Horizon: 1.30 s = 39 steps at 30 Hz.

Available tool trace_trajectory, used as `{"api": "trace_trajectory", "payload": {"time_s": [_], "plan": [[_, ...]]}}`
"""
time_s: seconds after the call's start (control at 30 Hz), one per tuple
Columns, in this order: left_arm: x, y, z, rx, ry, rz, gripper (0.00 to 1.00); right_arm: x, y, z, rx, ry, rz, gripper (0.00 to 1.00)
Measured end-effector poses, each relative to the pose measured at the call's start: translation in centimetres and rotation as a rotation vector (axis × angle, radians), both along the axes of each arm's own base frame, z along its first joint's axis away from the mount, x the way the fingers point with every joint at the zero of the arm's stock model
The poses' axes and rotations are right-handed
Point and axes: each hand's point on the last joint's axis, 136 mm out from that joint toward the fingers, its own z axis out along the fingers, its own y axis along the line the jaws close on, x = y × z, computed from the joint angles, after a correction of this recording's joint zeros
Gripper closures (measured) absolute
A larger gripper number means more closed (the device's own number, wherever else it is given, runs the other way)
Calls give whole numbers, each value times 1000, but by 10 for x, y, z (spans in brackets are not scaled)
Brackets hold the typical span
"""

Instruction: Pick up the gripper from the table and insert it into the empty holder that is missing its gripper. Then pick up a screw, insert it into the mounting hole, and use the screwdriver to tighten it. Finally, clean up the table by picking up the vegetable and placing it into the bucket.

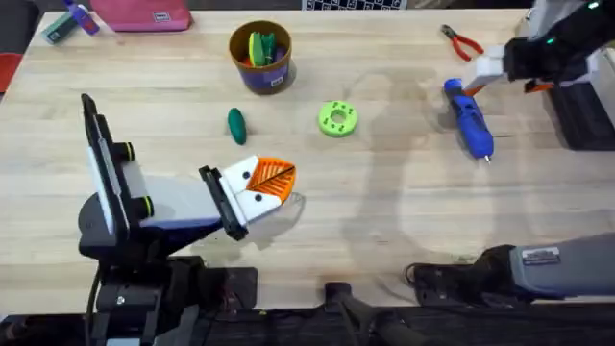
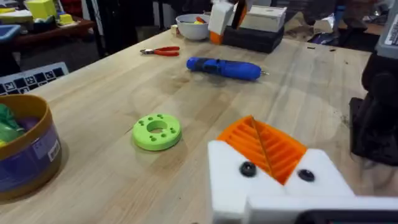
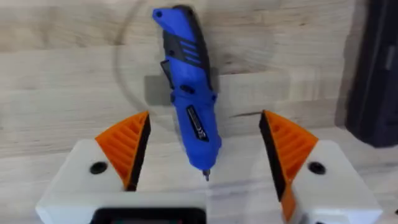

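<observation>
left pincer (image 1: 261, 187): low near base | right pincer (image 3: 205, 155): spread wide, far right

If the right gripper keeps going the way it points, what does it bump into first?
Probably the screwdriver: the right gripper is open, with the blue body lying between its orange pads, above the table. Depth is unclear.

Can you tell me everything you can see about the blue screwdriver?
The screwdriver is bright blue and shaped like a fat pen, and it looks like plastic. It has a dark grip patch on its body, a small label along its side, and a thin metal tip at one end. It lies flat on the wooden table, near the red pliers. The right claw hangs just above it, open, with one orange finger on each side of it. Nothing is gripping it.
</observation>
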Motion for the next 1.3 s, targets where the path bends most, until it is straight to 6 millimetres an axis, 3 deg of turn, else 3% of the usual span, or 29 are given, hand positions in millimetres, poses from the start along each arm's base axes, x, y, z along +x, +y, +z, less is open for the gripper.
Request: {"api": "trace_trajectory", "payload": {"time_s": [0.17, 0.37, 0.67, 0.73, 0.87, 1.0, 1.07, 1.3], "plan": [[0, 0, 0, 0, 0, 0, 992, 14, -2, -36, -4, 68, 66, 8], [0, 0, 0, 0, 0, 0, 992, 31, -6, -64, -12, 82, 109, 7], [0, 0, 0, 0, 0, 0, 992, 30, -5, -98, 2, 164, 164, 21], [0, 0, 0, 0, 0, 0, 992, 30, -4, -99, 2, 166, 175, 125], [0, 0, 0, 0, 0, 0, 992, 31, -1, -101, 10, 168, 189, 445], [0, 0, 0, 0, 0, 0, 992, 35, -4, -102, -11, 162, 207, 940], [0, 0, 0, 0, 0, 0, 992, 35, -4, -103, -13, 161, 207, 982], [0, 0, 0, 0, 0, 0, 992, 35, -5, -102, -19, 162, 215, 977]]}}
